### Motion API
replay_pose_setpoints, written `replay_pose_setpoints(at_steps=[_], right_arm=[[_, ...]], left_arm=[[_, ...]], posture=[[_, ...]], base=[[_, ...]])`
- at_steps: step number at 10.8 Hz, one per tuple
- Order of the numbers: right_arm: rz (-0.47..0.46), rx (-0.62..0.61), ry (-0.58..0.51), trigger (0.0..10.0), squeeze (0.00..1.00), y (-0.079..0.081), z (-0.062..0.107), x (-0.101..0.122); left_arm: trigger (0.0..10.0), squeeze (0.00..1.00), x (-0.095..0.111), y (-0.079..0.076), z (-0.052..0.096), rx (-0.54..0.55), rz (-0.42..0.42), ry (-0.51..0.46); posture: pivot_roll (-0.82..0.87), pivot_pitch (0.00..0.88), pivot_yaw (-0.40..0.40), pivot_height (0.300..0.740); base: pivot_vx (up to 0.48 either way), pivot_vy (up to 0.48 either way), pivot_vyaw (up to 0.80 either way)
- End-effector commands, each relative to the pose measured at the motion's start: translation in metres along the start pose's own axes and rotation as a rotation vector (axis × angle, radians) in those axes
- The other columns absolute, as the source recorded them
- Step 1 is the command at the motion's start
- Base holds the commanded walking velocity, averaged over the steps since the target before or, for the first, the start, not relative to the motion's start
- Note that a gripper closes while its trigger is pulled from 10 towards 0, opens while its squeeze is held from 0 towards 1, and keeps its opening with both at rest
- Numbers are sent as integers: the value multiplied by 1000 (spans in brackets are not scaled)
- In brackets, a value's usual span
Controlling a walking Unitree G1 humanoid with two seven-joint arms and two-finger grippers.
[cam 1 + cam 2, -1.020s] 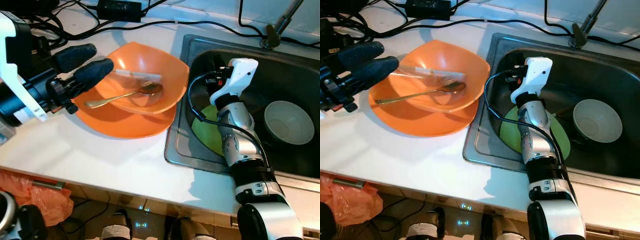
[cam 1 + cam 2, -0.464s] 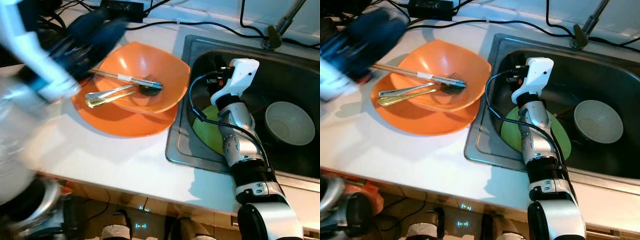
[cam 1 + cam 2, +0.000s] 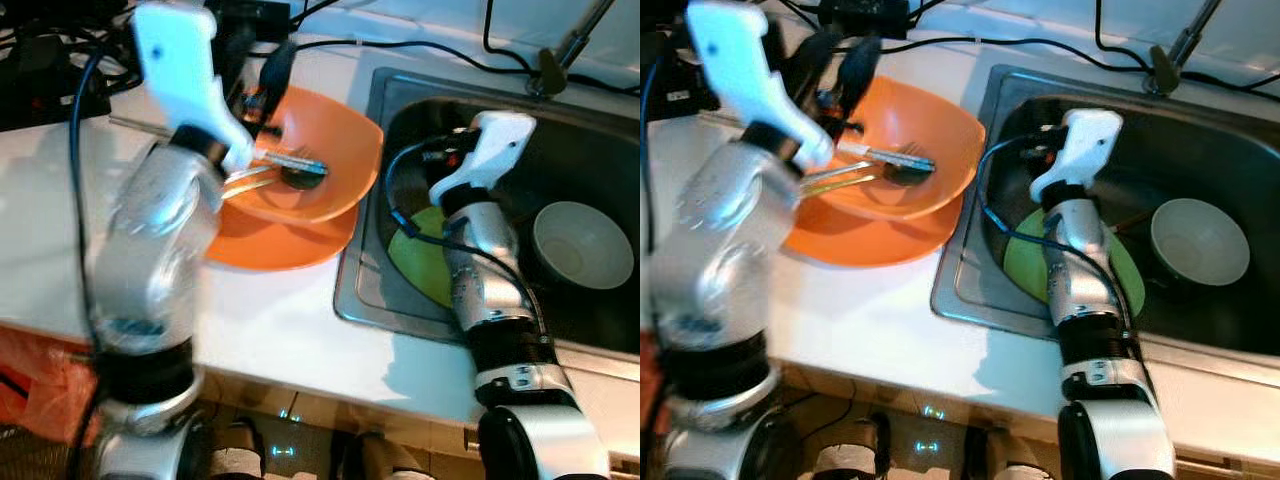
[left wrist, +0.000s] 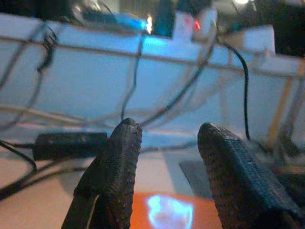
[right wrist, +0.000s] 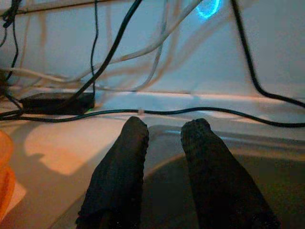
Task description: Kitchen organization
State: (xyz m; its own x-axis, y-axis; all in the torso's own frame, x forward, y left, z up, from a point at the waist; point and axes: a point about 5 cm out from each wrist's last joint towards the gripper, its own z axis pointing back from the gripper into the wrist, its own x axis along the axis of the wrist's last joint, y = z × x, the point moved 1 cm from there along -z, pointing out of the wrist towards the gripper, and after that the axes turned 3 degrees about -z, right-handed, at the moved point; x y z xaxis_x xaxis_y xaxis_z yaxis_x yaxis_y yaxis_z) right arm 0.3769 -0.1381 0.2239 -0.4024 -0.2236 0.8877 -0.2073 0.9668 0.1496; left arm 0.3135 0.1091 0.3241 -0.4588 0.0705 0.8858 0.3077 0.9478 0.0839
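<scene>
White countertop (image 3: 270, 330) runs beside the steel sink (image 3: 1260, 160); on it an orange bowl (image 3: 320, 135) sits nested on an orange plate (image 3: 270, 250), holding a spoon (image 3: 890, 172), a fork (image 3: 902, 156) and what looks like chopsticks. My left gripper (image 3: 840, 65) hovers spread and empty over the bowl's far rim, while my right gripper (image 5: 162, 138), fingers parted and holding nothing, is held above the sink near a green plate (image 3: 425, 270) and a white bowl (image 3: 1198, 240). I judge the cutlery light, stiff and slippery (best pinched mid-handle), and the bowl rigid, likely plastic, best taken at its rim.
</scene>
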Motion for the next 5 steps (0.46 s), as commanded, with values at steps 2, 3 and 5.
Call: replay_pose_setpoints(at_steps=[2,3,5], right_arm=[[26,-45,-38,10000,0,-12,6,8],[34,-71,-72,10000,0,-17,6,15],[35,-74,-69,10000,0,-18,8,15]], left_arm=[[10000,0,-7,-14,-7,-9,-41,-40],[10000,0,-18,-20,-7,2,-84,-69],[10000,0,-24,-19,-8,42,-86,-59]], posture=[[241,181,-45,740],[231,186,-43,740],[229,195,-43,740]], base=[[0,0,0],[0,0,0],[0,0,0]])
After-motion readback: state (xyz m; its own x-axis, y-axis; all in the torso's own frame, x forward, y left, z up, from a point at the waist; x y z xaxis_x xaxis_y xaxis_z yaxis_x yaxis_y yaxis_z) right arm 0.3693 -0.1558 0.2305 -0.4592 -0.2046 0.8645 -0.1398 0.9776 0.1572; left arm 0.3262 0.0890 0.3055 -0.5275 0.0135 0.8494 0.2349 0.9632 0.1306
